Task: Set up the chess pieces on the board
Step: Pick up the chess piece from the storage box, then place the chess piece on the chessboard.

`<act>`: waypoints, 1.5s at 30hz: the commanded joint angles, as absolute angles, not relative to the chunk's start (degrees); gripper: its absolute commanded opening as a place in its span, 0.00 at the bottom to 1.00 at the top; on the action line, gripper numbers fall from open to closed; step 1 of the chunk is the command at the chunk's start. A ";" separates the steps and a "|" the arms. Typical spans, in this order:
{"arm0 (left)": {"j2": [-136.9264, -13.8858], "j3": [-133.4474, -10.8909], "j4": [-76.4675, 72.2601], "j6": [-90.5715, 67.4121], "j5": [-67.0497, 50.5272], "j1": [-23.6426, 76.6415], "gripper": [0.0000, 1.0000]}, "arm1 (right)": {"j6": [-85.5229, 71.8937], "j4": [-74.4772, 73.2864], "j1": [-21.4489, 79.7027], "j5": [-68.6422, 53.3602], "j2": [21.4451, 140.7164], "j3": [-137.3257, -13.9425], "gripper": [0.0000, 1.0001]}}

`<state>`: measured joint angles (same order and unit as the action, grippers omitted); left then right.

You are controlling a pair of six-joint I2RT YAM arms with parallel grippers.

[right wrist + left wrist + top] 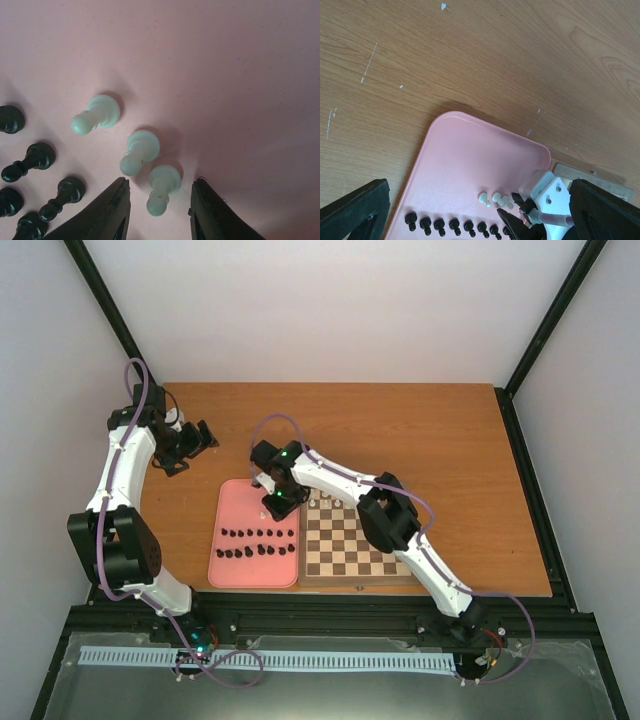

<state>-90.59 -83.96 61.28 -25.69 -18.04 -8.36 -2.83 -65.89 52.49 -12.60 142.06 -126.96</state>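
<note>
While upright, white piece (161, 192) (axis vertical)

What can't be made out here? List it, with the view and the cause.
- Top view: the board's far rows, partly covered by the right arm; what stands there is too small to name.
- Top view: the black pieces on the pink tray, too small to tell their types.
- Top view: the right claw's jaws, hidden under its wrist.
- Right wrist view: the leftmost black pieces, cut off by the left edge.

Chess pieces (258, 543) in tray (235, 505), just left of board (350, 552)
</note>
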 commanded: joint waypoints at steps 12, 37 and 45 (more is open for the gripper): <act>-89.86 -84.71 60.73 -25.23 -18.62 -8.35 1.00 | -3.12 -66.57 51.72 -12.64 143.58 -129.12 0.10; -89.72 -84.93 60.79 -25.14 -18.02 -8.29 1.00 | -7.81 -64.81 43.65 1.16 113.03 -105.04 0.04; -89.95 -85.05 60.73 -25.22 -18.02 -8.35 1.00 | -9.48 -61.09 35.37 0.67 101.42 -86.83 0.04</act>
